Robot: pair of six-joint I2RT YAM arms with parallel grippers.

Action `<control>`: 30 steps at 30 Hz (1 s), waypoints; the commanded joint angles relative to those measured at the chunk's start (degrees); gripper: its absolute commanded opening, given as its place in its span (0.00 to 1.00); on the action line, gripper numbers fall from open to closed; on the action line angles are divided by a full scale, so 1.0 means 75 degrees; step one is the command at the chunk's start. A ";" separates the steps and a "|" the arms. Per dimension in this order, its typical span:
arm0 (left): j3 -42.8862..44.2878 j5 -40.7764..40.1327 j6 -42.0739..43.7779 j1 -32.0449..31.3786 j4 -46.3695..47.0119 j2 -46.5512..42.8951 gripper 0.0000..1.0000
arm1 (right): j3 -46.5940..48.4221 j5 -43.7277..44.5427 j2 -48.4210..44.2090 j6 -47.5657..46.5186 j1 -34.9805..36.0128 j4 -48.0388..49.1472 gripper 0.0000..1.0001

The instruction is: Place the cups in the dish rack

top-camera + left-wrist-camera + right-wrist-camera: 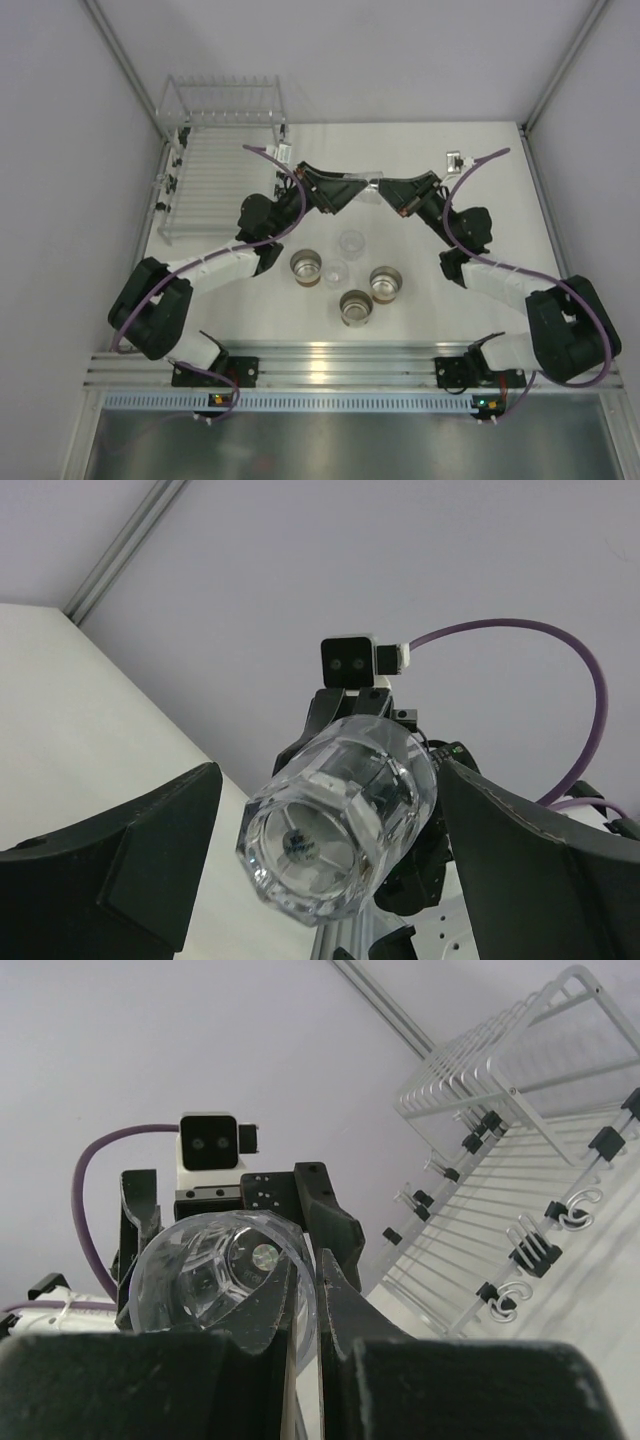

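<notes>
- Clear cup point(372, 184) is mid-air between both grippers, well right of the dish rack point(215, 180).
- Right gripper point(305, 1290) pinches its rim.
- Left gripper point(330, 770) is spread wide around its body, not gripping.
- Risk: if right releases before left clamps, it drops near the metal cups point(356, 307).

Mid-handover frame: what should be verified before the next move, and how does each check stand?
1. Grip: ok. The right gripper is shut on the wall of the held clear cup.
2. Receiver: ok. The left gripper is open, one finger on each side of that cup.
3. Contact by the left gripper: cannot tell.
4. Destination: ok. The dish rack holds no cup.
5. Waiting items: ok. Three metal cups and two clear cups sit on the table, between the bases and the grippers.
</notes>
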 commanded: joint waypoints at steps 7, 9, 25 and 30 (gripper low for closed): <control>0.0499 0.0092 -0.0537 -0.0366 0.1321 0.0544 0.64 | -0.0064 -0.0106 0.0903 0.0478 0.0156 0.1981 0.00; 0.0499 0.0151 -0.0607 -0.0401 0.1321 0.0591 0.50 | -0.0064 -0.0095 0.0997 0.0502 0.0167 0.2086 0.00; -0.0039 -0.0549 -0.0363 -0.0401 0.1298 0.0334 0.00 | -0.0204 -0.0083 0.1150 0.0338 0.0168 0.2087 0.15; -0.0216 -0.1300 0.0829 -0.0401 0.0000 -0.0450 0.00 | -0.0239 -0.0083 0.1232 0.0244 0.0168 0.2122 0.29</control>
